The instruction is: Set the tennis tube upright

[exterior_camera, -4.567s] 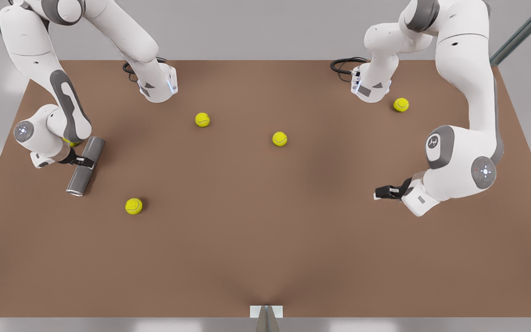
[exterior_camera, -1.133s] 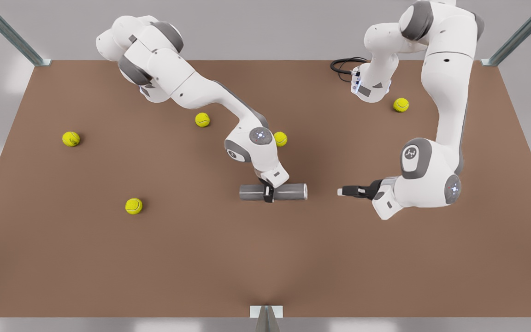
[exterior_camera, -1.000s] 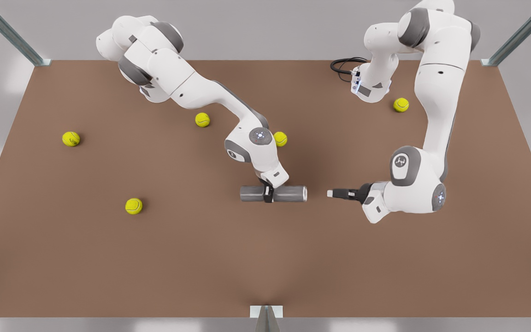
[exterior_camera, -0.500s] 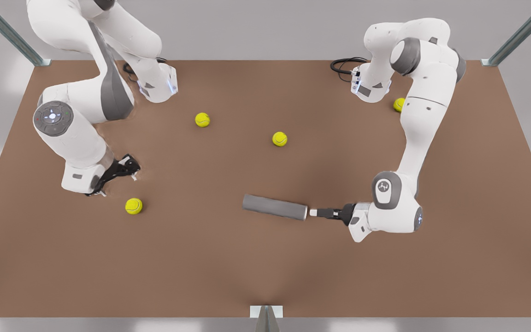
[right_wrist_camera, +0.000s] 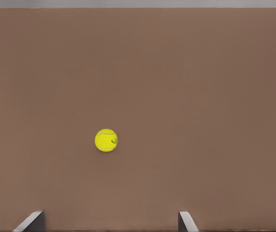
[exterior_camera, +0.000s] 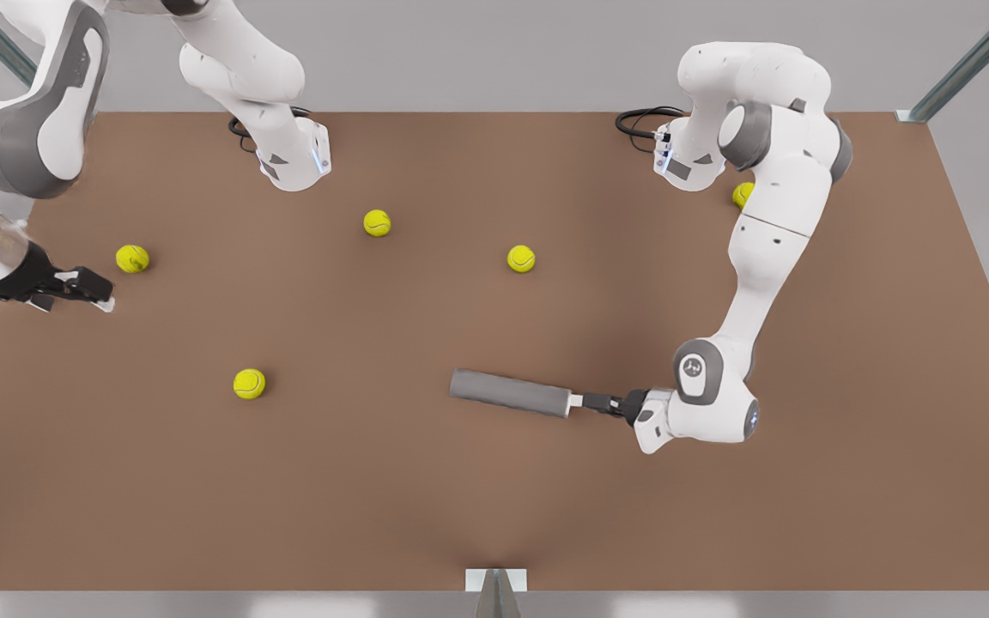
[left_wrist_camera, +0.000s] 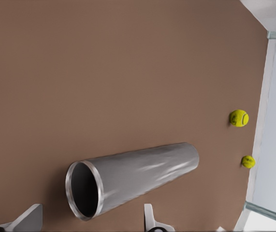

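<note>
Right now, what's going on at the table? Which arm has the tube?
The tennis tube lies on its side on the brown table, not yet upright. The left gripper, on the arm at the front view's right, is at the tube's open end with fingers open, one on each side of the rim in its wrist view, not gripping. The right gripper, open, waits near the table's edge at the front view's left, beside a tennis ball. More balls lie scattered about.
</note>
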`<move>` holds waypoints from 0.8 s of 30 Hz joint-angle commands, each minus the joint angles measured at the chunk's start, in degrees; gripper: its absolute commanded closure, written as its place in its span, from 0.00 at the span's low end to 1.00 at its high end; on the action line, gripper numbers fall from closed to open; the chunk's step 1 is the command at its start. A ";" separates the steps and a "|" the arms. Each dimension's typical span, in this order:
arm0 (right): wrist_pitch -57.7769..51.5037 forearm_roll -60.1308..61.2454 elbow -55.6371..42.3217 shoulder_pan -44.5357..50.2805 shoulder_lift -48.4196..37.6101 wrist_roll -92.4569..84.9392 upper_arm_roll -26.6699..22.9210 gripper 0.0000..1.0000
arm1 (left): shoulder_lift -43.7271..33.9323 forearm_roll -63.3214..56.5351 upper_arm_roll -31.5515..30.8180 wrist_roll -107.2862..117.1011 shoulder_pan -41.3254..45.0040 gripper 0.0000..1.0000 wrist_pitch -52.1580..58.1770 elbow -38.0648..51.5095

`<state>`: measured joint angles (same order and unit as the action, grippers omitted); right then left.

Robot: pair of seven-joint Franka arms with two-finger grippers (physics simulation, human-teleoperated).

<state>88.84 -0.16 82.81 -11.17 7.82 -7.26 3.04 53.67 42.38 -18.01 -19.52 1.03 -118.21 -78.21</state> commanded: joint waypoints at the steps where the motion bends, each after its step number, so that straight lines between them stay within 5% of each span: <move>1: -0.16 0.07 -0.01 0.01 0.44 -0.04 0.04 0.00 | 0.04 2.89 -0.01 -0.17 0.02 0.01 0.00 -0.01; 24: -4.29 0.78 -5.55 0.80 4.57 0.05 0.57 0.00 | 2.85 17.04 -0.36 -2.81 4.07 0.01 -6.24 0.16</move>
<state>84.55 0.61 77.26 -10.43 12.40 -7.21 3.61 56.52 57.87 -18.37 -22.32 5.10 -124.45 -78.05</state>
